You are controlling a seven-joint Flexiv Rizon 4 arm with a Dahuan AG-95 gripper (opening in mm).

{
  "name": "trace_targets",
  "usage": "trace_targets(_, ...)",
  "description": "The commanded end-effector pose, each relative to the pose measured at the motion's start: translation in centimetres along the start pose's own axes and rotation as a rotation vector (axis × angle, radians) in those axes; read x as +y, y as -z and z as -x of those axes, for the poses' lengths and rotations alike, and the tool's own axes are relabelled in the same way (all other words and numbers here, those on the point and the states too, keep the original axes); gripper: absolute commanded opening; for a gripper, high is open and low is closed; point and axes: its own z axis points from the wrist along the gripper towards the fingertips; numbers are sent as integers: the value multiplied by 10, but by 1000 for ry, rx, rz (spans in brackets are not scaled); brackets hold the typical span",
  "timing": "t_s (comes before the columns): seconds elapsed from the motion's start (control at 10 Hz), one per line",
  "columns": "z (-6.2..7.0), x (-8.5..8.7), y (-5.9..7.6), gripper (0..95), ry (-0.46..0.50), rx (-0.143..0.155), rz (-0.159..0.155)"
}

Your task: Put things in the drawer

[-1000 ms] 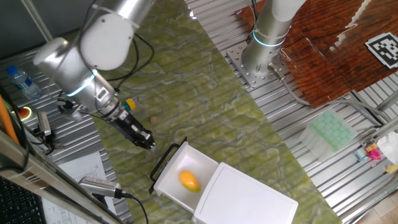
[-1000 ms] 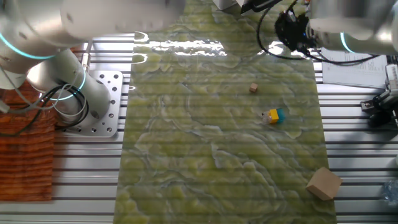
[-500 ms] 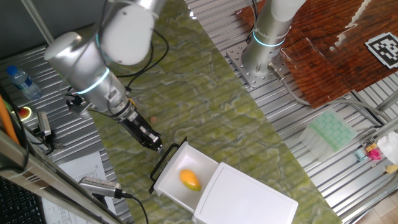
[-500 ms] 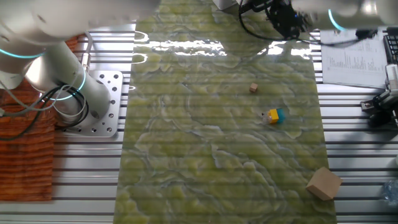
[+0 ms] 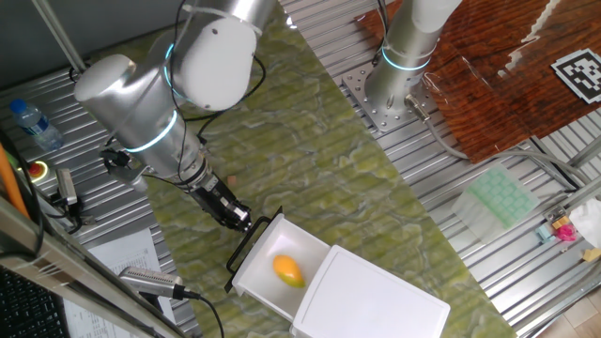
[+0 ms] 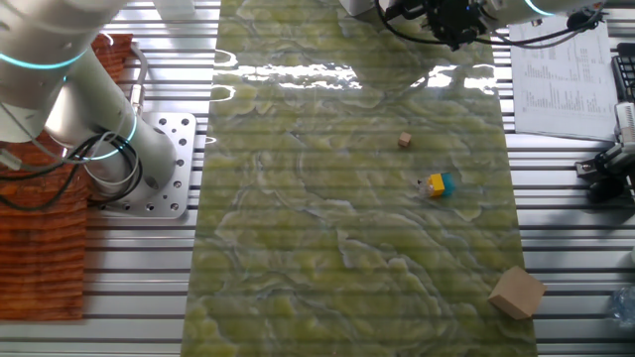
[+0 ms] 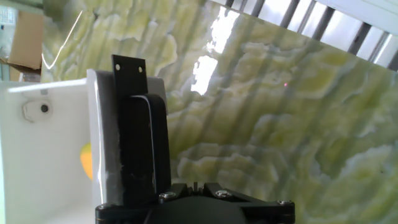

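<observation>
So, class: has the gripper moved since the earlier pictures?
Yes. The gripper has moved right and down, closer to the drawer and its black handle.

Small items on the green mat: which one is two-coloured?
The yellow-and-blue piece, mid-mat. The tiny cube up from it is plain brown, and the bigger block at the mat's edge is plain tan.

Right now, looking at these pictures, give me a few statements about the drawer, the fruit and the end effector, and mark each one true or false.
1. The drawer is pulled out of the white cabinet. True.
2. The yellow fruit lies on the green mat. False: it lies inside the drawer.
3. The end effector is close to the drawer's black handle. True.
4. The end effector holds the fruit. False: the fruit rests in the drawer.
5. The small brown cube is in the drawer. False: it sits on the mat.
</observation>
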Motion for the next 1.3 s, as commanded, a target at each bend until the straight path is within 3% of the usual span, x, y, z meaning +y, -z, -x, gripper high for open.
trace_targets(0.1,0,1,0,0,-3,4,14)
trace_targets(1.3,-1,9,5,0,38,-7,49)
